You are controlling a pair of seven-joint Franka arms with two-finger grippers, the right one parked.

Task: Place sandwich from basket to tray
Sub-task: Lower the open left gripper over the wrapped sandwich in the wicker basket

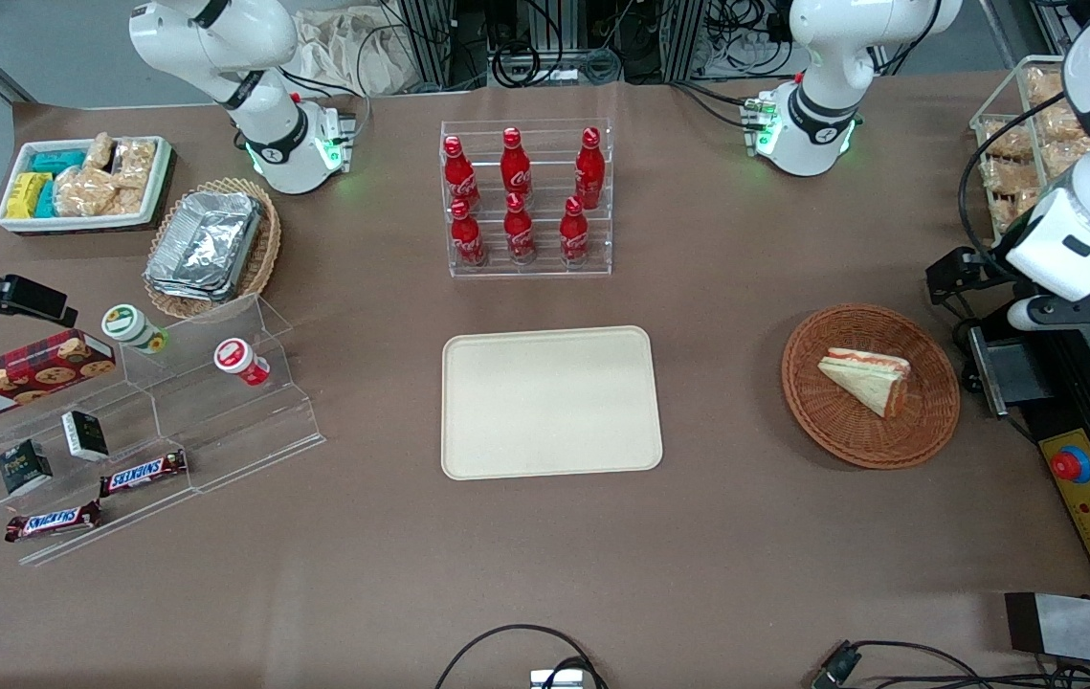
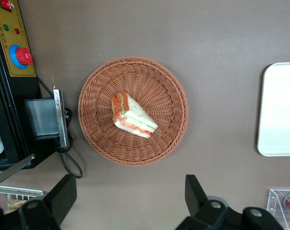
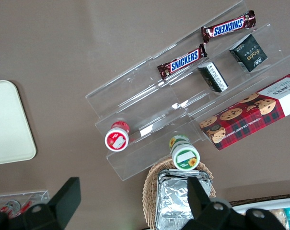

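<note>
The gripper [image 2: 128, 201] hangs high above the table with its 2 fingers [image 2: 63, 194] spread wide and nothing between them. The sandwich [image 2: 133, 115] lies flat in the middle of the basket [image 2: 173, 86], ahead of the fingertips rather than between them, and well apart from them in height. The tray [image 1: 550, 401] sits bare toward the parked arm's end of the table from the basket, with open tabletop between the 2.

The step in hand looks like the approach for the pick. To do it well, first carry the gripper forward until the wedge sits midway between the 2 fingers, then descend. The wedge lies at a slant to the line joining the fingertips, so a wrist turn that sets the pads against its 2 long bread sides, not against the point or the filled cut edge, should give the firmest hold. Keep the fingers wide until they are down alongside the bread, and stop short of the wicker so the tips do not catch the weave. Bread is soft, so a gentle close is probably enough.
</note>
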